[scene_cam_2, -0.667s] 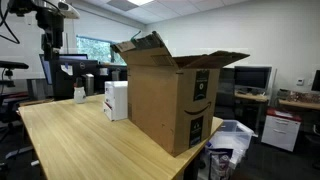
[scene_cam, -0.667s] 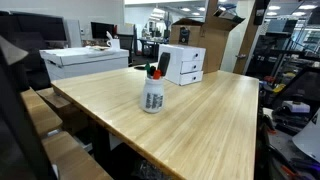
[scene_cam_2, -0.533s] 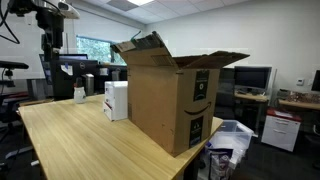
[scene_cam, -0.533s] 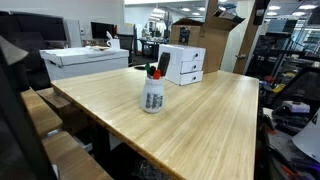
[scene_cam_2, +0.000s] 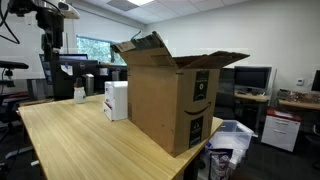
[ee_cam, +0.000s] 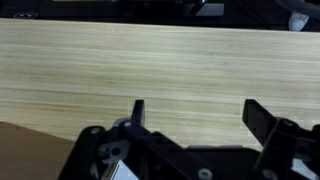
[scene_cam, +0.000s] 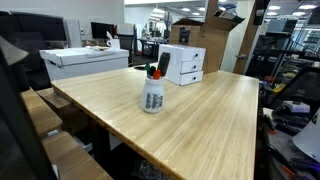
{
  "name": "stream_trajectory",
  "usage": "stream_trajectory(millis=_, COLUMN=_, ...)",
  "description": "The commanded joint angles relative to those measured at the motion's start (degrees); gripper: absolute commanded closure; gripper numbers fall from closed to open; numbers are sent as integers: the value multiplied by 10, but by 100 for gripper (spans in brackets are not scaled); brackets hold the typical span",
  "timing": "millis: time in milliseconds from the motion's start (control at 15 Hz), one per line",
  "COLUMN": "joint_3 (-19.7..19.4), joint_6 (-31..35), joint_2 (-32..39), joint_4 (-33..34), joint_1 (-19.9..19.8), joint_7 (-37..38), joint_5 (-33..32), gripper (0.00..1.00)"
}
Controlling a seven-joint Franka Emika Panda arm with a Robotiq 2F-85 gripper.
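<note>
In the wrist view my gripper (ee_cam: 200,113) is open, its two black fingers (ee_cam: 262,118) set wide apart over bare light wood of the table (ee_cam: 160,60), with nothing between them. In an exterior view the black robot arm (scene_cam_2: 50,28) stands high at the far end of the table (scene_cam_2: 80,140). On the table is a white container (scene_cam_2: 80,92) holding markers, which stands alone in the middle of the table (scene_cam: 210,120) in an exterior view as the same white container (scene_cam: 153,94). The gripper touches nothing.
Stacked white boxes (scene_cam: 182,63) sit behind the container, also visible as white boxes (scene_cam_2: 116,99). A large open cardboard box (scene_cam_2: 170,95) stands at the table's end. A lidded storage box (scene_cam: 85,62), desks, monitors and chairs surround the table.
</note>
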Motion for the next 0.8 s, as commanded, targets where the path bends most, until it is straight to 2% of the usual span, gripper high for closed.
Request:
stream_trajectory(millis=0, joint_3=-2, joint_6=-1, joint_2=1, joint_4=1, joint_1=4, joint_7=2, joint_5=-2, gripper=0)
stream_trajectory(millis=733, joint_3=-7, joint_6=8, joint_2=0, joint_4=2, joint_1=-2, joint_7=9, joint_5=0, gripper=0)
